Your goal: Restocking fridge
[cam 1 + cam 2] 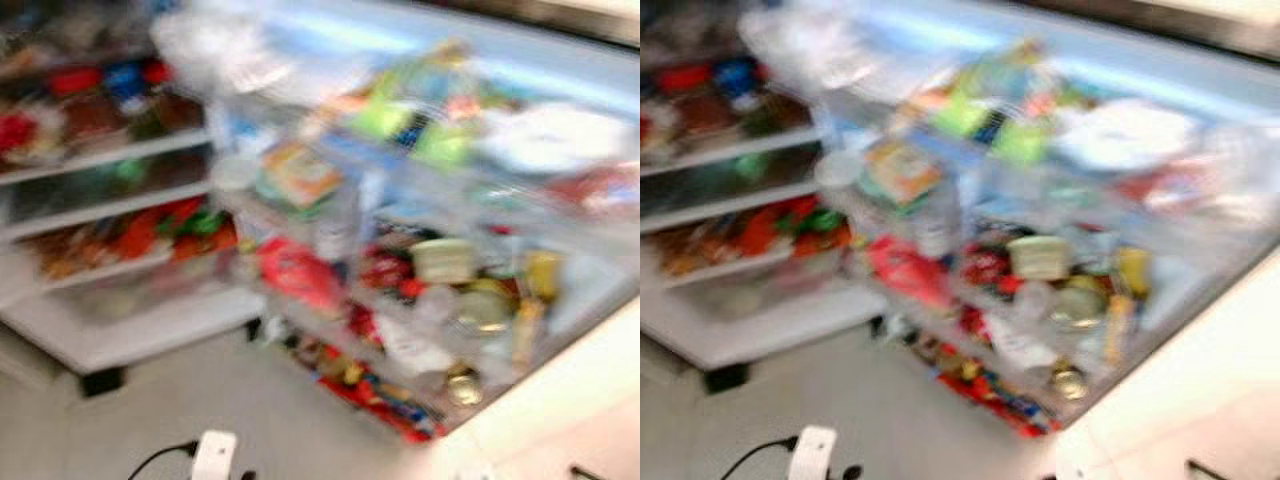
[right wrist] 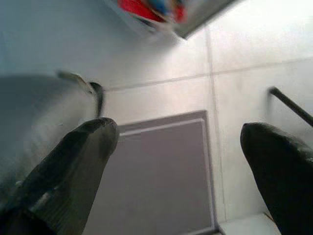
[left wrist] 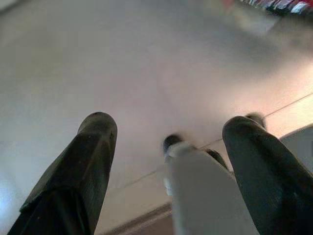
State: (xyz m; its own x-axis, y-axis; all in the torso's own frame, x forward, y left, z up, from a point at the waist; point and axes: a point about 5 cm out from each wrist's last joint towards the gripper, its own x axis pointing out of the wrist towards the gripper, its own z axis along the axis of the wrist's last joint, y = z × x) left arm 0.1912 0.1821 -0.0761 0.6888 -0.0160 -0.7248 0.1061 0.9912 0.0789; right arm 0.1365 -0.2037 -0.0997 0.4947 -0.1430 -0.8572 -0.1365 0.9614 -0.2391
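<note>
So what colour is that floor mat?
Dull purple-grey mat with a paler border, clearest in the right wrist view.

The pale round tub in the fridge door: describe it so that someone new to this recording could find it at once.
Start at the open fridge door, swung out to the robot's right, its shelves crowded with blurred jars and packets. On a middle shelf, right of a red packet, sits the pale round tub. It is the one cream, squat, lidded shape there; its neighbours are red, yellow or clear.
</note>
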